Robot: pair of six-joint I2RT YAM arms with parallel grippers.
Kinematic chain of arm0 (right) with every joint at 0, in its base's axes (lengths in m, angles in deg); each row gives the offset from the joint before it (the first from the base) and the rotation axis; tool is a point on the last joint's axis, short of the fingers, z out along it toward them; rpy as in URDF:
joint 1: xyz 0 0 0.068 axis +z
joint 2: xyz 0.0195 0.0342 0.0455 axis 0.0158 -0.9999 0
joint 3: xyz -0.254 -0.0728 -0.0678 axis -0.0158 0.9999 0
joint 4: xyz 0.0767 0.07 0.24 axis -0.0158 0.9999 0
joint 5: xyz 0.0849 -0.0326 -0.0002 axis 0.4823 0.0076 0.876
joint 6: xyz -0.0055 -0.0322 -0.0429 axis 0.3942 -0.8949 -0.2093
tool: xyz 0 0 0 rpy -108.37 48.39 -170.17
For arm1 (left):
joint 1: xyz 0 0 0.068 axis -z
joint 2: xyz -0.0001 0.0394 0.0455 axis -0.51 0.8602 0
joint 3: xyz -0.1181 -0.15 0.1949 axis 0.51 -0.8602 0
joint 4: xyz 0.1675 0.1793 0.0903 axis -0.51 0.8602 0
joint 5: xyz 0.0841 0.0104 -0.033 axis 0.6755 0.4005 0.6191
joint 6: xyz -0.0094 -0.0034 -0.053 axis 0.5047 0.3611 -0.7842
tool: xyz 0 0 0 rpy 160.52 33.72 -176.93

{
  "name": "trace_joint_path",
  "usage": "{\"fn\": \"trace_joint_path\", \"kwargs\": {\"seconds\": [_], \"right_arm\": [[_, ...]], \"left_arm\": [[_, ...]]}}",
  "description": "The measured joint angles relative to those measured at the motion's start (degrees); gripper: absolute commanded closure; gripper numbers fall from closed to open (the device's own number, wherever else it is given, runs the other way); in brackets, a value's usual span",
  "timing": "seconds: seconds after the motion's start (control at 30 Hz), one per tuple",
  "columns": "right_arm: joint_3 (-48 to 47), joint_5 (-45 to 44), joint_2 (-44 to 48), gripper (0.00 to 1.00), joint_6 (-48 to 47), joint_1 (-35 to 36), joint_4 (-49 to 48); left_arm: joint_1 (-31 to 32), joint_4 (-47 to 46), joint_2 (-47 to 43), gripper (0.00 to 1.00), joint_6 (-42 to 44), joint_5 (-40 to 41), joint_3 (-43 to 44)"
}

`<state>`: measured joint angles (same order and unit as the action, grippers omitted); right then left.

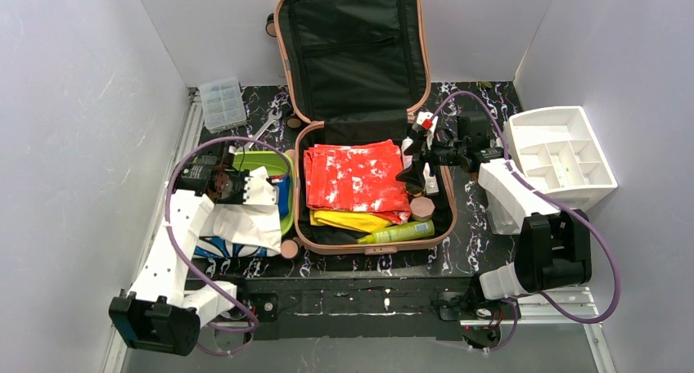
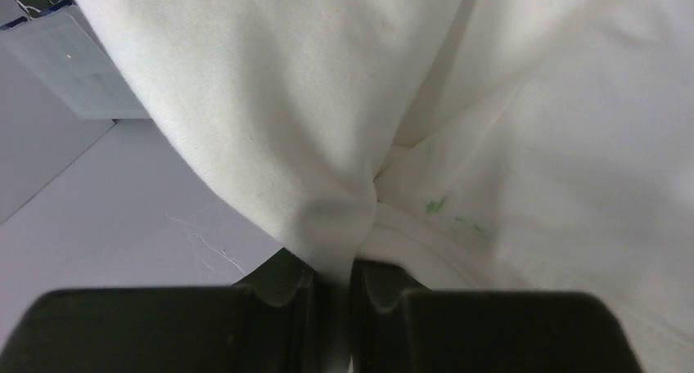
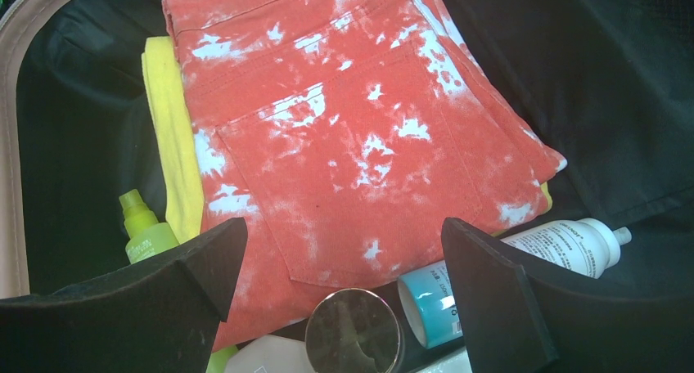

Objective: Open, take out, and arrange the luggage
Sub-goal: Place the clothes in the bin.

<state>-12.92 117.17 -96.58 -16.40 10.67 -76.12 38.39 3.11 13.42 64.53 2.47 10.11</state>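
The luggage [image 1: 360, 103] lies open, its lid standing up against the back wall. Its lower shell holds folded red-and-white jeans [image 1: 353, 177] [image 3: 352, 136] on a yellow cloth [image 1: 352, 220] [image 3: 172, 144], a green bottle [image 1: 401, 232] [image 3: 143, 230], a round metallic lid [image 3: 353, 332] and a white bottle with a teal base [image 3: 532, 258]. My right gripper [image 1: 412, 170] [image 3: 344, 242] hovers open over the shell's right side, with nothing between its fingers. My left gripper [image 1: 236, 188] [image 2: 334, 275] is shut on a white cloth [image 1: 245, 217] [image 2: 344, 103] over the lime-green tray [image 1: 285, 195].
A white drawer organizer [image 1: 561, 156] stands at the right. At the back left lie a clear compartment box [image 1: 223, 103] [image 2: 74, 70] and a wrench [image 1: 266, 128]. A small round tan piece [image 1: 289, 249] sits by the luggage's front left corner. Grey walls close in on both sides.
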Motion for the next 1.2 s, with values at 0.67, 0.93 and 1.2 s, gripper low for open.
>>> {"fn": "trace_joint_path", "kwargs": {"seconds": [0.67,0.93,1.2], "right_arm": [[0.72,1.11,0.00,0.02,0.00,0.00,-0.17],[0.74,1.29,0.00,0.02,0.17,-0.22,-0.46],[0.96,1.31,0.00,0.02,0.59,-0.31,-0.59]], "left_arm": [[-3.19,-17.00,16.48,1.00,-4.28,2.27,-0.87],[-4.20,-26.69,23.19,0.87,-5.51,2.89,-4.59],[-4.26,-36.61,27.63,0.02,-8.79,5.03,-4.68]]}}
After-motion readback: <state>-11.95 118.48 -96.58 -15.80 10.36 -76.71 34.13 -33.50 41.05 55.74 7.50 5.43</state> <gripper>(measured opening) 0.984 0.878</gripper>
